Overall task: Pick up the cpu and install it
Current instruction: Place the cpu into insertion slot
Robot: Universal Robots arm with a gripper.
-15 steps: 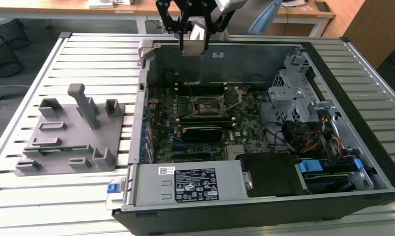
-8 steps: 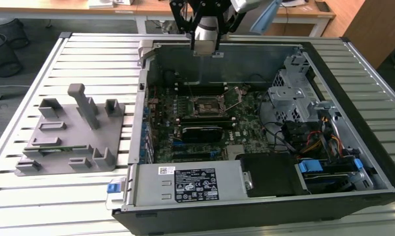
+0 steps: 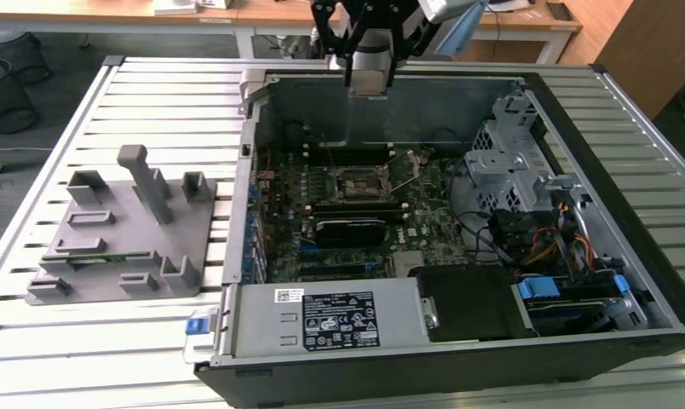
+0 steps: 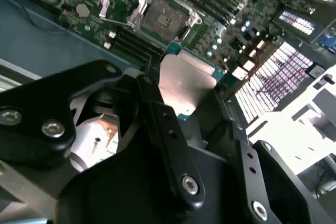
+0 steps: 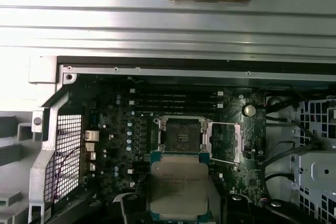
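Observation:
The cpu (image 5: 178,184), a flat square chip with a silver-grey metal top and a green rim, sits between the black fingers (image 4: 163,124) of my gripper (image 4: 186,95), which is shut on its edges. In the exterior view the gripper (image 3: 365,83) hangs above the far wall of the open computer case (image 3: 570,128). The motherboard socket (image 5: 181,137) lies below and just ahead of the chip in the first wrist view, with its metal frame (image 5: 224,141) swung open beside it. The same socket (image 3: 358,181) shows in the middle of the green board, and its bare square (image 4: 163,19) shows past the chip.
A grey fixture plate with blocks (image 3: 132,230) stands on the slatted table (image 3: 149,94) at the exterior view's left. Inside the case are the power supply (image 3: 325,317), a drive cage (image 3: 508,158), loose cables (image 3: 547,247) and memory slots (image 5: 173,98).

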